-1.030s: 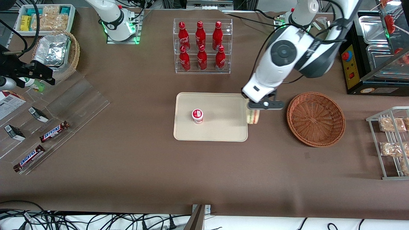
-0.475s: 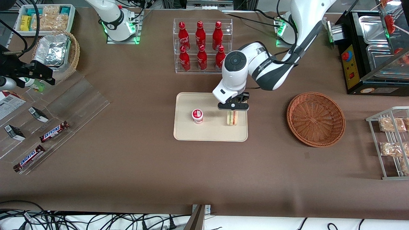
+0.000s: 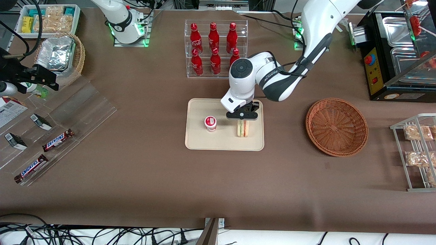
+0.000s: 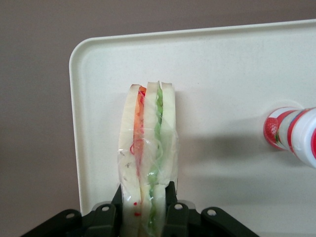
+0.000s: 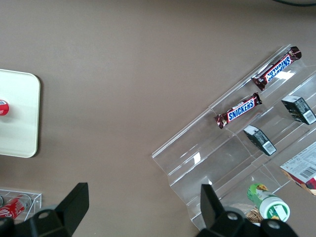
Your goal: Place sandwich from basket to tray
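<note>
A brown cloth is covering the whole surface (image 3: pixel 143 183), with loose black cables trailing along the edge nearest the front camera. Going from left to right in the front view, chocolate bars (image 3: pixel 58 140) are lying on a clear acrylic shelf (image 3: pixel 85 105) toward the parked arm's end, with a lighter wicker basket of foil containers (image 3: pixel 59 58) farther from the camera. In the middle, red bottles (image 3: pixel 213 47) are standing in a clear rack, and nearer the camera the tray (image 3: pixel 201 144) is lying flat, carrying a small red-and-white cup (image 3: pixel 210 123). The end effector (image 3: pixel 242 117) is hanging over the tray on the side toward the working arm's end, its fingers (image 4: pixel 174 210) clamping the sandwich (image 3: pixel 243 128) by one end. The wrapped sandwich is standing on edge, its lower edge at or just above the tray, beside the cup but apart from it. Next the basket (image 3: pixel 336 126) is sitting with nothing in it, well apart from the tray, and a wire rack of bagged snacks (image 3: pixel 417 146) is standing at the working arm's end. Compared with a second ago, the sandwich has been carried from the tray's outer edge to over the tray, and in the last half second it has shifted a little closer to the cup and lower.
</note>
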{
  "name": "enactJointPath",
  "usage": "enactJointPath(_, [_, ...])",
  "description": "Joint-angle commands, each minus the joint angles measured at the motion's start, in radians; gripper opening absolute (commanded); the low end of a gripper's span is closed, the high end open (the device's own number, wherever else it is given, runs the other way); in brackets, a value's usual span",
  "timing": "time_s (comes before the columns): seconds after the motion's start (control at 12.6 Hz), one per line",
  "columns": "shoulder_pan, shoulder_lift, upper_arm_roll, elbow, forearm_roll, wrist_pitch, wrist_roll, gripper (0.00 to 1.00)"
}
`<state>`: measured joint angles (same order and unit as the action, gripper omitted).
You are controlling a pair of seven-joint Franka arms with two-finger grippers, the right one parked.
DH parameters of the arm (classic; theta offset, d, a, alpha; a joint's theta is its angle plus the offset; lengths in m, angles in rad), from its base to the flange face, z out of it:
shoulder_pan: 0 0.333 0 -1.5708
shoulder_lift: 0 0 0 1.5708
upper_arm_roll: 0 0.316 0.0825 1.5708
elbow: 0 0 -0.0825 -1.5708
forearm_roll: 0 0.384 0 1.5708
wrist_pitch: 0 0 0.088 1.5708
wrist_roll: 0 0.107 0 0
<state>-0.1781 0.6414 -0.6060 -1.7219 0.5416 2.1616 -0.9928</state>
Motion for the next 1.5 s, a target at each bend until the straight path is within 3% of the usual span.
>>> enactJointPath(0.0, [-0.018,0.032,0.0,0.041,0.037,-0.005,-0.024,0.34])
enactJointPath(0.24, [-0.02,0.046,0.0,0.041,0.084,-0.005,-0.07,0.35])
enactJointPath(0.48, [-0.02,0.049,0.0,0.041,0.086,-0.005,-0.073,0.46])
enactJointPath(0.55, [-0.02,0.05,0.0,0.041,0.086,-0.005,-0.073,0.57])
enactJointPath(0.63, [-0.02,0.05,0.0,0.041,0.086,-0.006,-0.073,0.62])
enactJointPath(0.71, [-0.02,0.05,0.0,0.041,0.084,-0.006,-0.073,0.74])
enactJointPath(0.79, [-0.018,0.049,-0.001,0.042,0.084,-0.005,-0.075,0.98])
enactJointPath(1.35, [-0.003,-0.06,-0.011,0.137,0.057,-0.087,-0.076,1.0])
enactJointPath(1.43, [0.002,-0.093,-0.008,0.165,0.019,-0.151,-0.079,1.0])
